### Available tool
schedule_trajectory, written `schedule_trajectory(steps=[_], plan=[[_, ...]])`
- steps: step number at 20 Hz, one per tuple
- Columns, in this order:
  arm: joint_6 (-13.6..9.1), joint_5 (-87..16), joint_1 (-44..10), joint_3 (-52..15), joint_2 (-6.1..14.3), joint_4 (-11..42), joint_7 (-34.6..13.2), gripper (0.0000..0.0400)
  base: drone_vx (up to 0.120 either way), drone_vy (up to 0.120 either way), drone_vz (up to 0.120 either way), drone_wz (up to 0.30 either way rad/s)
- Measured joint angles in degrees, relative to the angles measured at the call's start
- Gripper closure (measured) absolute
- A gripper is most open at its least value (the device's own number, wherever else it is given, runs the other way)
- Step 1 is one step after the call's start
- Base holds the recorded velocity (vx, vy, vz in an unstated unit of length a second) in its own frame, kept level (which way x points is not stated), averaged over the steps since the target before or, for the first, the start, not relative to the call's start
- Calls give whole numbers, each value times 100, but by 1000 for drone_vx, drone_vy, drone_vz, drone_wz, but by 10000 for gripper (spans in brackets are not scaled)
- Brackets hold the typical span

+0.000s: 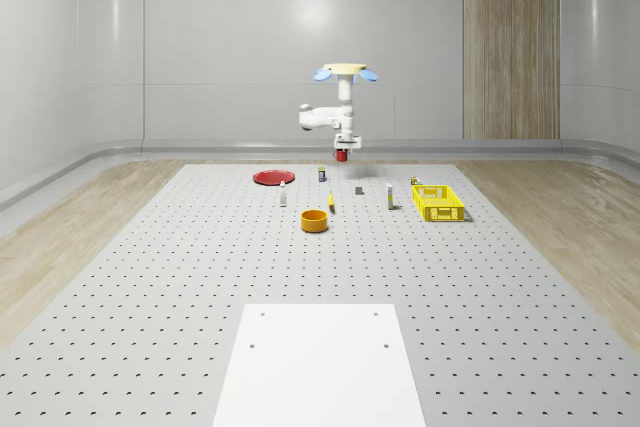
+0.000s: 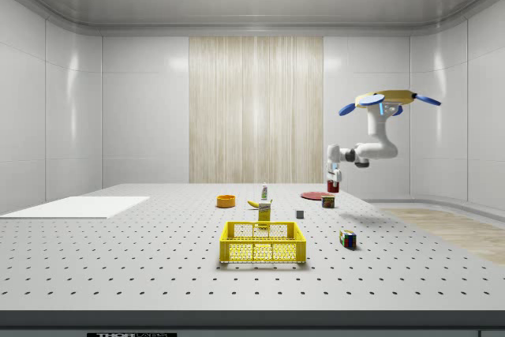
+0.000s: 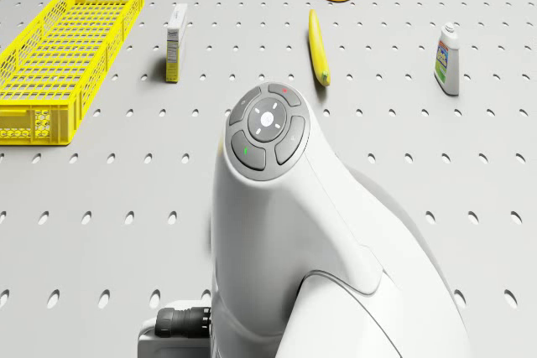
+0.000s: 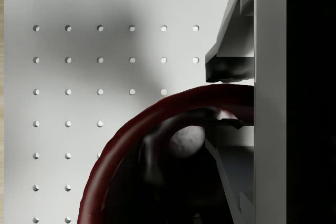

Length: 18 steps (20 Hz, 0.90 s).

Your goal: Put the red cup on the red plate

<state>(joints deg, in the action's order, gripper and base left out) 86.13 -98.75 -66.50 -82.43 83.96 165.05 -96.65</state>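
The drone (image 1: 345,72) hovers above the far part of the perforated table, to the right of the red plate (image 1: 271,177) in the whole-scene view. Its white arm (image 3: 277,207) reaches down. The gripper (image 1: 344,151) is shut on the red cup (image 1: 343,156), which hangs in the air well above the table. In the wrist view the cup's dark red rim (image 4: 136,129) sits between the fingers (image 4: 231,61), one outside the wall and one inside. In the side view the held cup (image 2: 332,187) hangs above and just past the plate (image 2: 312,194).
A yellow crate (image 1: 438,202) stands at the right, a yellow bowl (image 1: 315,220) nearer the middle. A banana (image 3: 317,48) and a small box (image 3: 175,41) lie between them, and a bottle (image 3: 448,59) to the left of the bowl. A dark can (image 2: 327,201) and a colour cube (image 2: 347,237) show in the side view.
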Motion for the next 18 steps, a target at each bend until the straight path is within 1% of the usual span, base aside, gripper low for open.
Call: schedule_trajectory(steps=[12,15,18], plan=[[154,66,-23,-25,165,-5,-20,300,0,-120,0,0],[189,80,-28,-30,202,-6,-24,300,-107,-120,0,0],[221,94,-33,-35,237,-7,-28,300,-13,-120,0,0]])
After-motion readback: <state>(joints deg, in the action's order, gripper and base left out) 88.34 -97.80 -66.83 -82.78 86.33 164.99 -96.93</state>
